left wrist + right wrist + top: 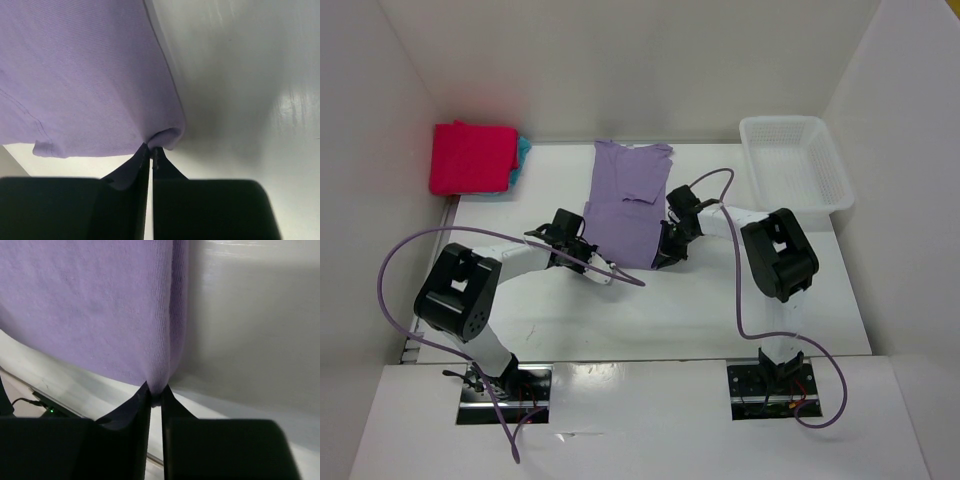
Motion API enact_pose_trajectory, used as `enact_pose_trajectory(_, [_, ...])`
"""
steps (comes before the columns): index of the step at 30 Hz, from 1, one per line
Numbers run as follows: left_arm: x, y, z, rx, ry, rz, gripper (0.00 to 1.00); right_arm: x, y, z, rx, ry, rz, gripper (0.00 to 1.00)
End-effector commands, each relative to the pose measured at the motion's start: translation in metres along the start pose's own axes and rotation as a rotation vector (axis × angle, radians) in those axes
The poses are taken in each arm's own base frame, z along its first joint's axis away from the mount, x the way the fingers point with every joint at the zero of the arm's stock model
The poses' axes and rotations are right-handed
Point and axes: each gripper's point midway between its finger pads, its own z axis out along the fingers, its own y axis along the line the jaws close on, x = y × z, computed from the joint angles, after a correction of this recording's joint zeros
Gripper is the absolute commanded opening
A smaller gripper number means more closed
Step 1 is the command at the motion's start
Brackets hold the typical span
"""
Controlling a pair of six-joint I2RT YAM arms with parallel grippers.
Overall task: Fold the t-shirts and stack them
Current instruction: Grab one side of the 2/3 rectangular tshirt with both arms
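A lavender t-shirt (628,200) lies lengthwise in the middle of the white table, sleeves folded in. My left gripper (582,247) is shut on the shirt's near left corner; in the left wrist view the cloth (90,75) bunches at the closed fingertips (151,149). My right gripper (667,250) is shut on the near right corner; in the right wrist view the shirt (100,305) is pinched at the tips (155,391). A folded red t-shirt (472,157) lies on a teal one (523,152) at the far left.
A white plastic basket (794,160) stands at the far right. White walls enclose the table on the left, back and right. A purple cable (705,180) loops over the right arm near the shirt.
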Motion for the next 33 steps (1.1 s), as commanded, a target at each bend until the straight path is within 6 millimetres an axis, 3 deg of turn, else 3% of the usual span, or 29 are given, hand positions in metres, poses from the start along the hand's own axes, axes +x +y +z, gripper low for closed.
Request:
enact_pose_trajectory(1, [-0.009, -0.006, 0.003, 0.035, -0.046, -0.014, 0.06, 0.007, -0.017, 0.014, 0.053, 0.015, -0.004, 0.11])
enact_pose_trajectory(2, [-0.009, -0.009, 0.003, 0.047, -0.047, -0.017, 0.22, 0.007, -0.017, 0.014, 0.053, 0.015, -0.004, 0.08])
enact_pose_trajectory(4, [-0.011, -0.02, -0.001, 0.104, -0.049, 0.01, 0.66, 0.006, -0.015, 0.012, 0.047, 0.008, -0.017, 0.05])
enact_pose_trajectory(8, [-0.015, -0.034, -0.004, 0.167, -0.074, 0.027, 0.75, 0.006, -0.015, 0.012, 0.047, 0.008, -0.017, 0.01])
enact_pose_trajectory(17, [-0.014, -0.069, -0.011, 0.337, -0.058, 0.144, 0.75, 0.007, -0.017, 0.011, 0.052, 0.015, -0.023, 0.01])
enact_pose_trajectory(19, [-0.021, -0.07, -0.01, 0.337, -0.081, 0.129, 0.75, 0.007, -0.017, 0.011, 0.052, 0.015, -0.023, 0.01])
enact_pose_trajectory(25, [-0.025, -0.042, -0.002, 0.247, -0.071, 0.028, 0.69, 0.004, -0.013, 0.009, 0.047, 0.009, -0.035, 0.01])
enact_pose_trajectory(26, [-0.027, -0.045, 0.002, 0.261, -0.075, 0.033, 0.67, 0.004, -0.013, 0.009, 0.047, 0.009, -0.035, 0.01])
enact_pose_trajectory(31, [-0.027, -0.039, 0.004, 0.261, -0.074, 0.022, 0.27, 0.005, -0.015, 0.012, 0.052, 0.015, -0.032, 0.01])
enact_pose_trajectory(33, [-0.027, -0.037, 0.005, 0.26, -0.072, 0.012, 0.18, 0.005, -0.015, 0.012, 0.052, 0.015, -0.032, 0.01])
